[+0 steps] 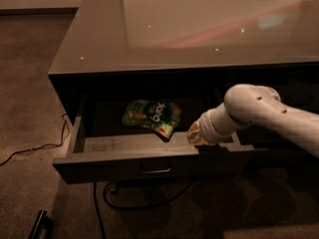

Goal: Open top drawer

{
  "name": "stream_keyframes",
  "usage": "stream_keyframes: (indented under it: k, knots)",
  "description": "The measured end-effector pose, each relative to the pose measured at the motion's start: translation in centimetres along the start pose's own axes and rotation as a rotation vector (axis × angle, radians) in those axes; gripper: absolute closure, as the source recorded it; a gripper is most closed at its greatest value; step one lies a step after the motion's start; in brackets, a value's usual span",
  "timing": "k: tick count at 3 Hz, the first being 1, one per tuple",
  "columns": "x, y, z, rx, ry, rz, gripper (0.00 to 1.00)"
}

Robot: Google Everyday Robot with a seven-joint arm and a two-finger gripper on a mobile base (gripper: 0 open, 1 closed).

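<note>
The top drawer (124,166) stands pulled out from under the glossy counter, its flat dark front facing me with a small metal pull (155,170) at centre. Its grey inner floor (114,143) shows. A green snack bag (152,116) lies inside towards the back. My white arm (264,114) reaches in from the right. The gripper (195,136) sits at the drawer's front edge, right of centre, just inside the front panel and close to the bag's lower corner.
The counter top (199,29) is wide and reflective. Dark cabinet fronts (279,153) continue to the right of the drawer. A black cable (35,148) runs over the brown carpet at left, and more cable (129,203) loops below the drawer. A dark object (40,223) lies at bottom left.
</note>
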State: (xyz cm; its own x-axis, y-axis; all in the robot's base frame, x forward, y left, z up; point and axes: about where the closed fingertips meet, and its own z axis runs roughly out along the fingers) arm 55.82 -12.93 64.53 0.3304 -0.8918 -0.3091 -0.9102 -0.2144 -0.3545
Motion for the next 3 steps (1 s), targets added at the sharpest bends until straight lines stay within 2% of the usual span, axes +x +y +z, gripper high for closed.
stream_keyframes:
  k: [2,3]
  knots:
    - [-0.6,5.8,-2.0,-0.017,0.033,0.028,1.0]
    - [-0.8,7.8,-2.3,-0.053,0.029,0.027,0.81]
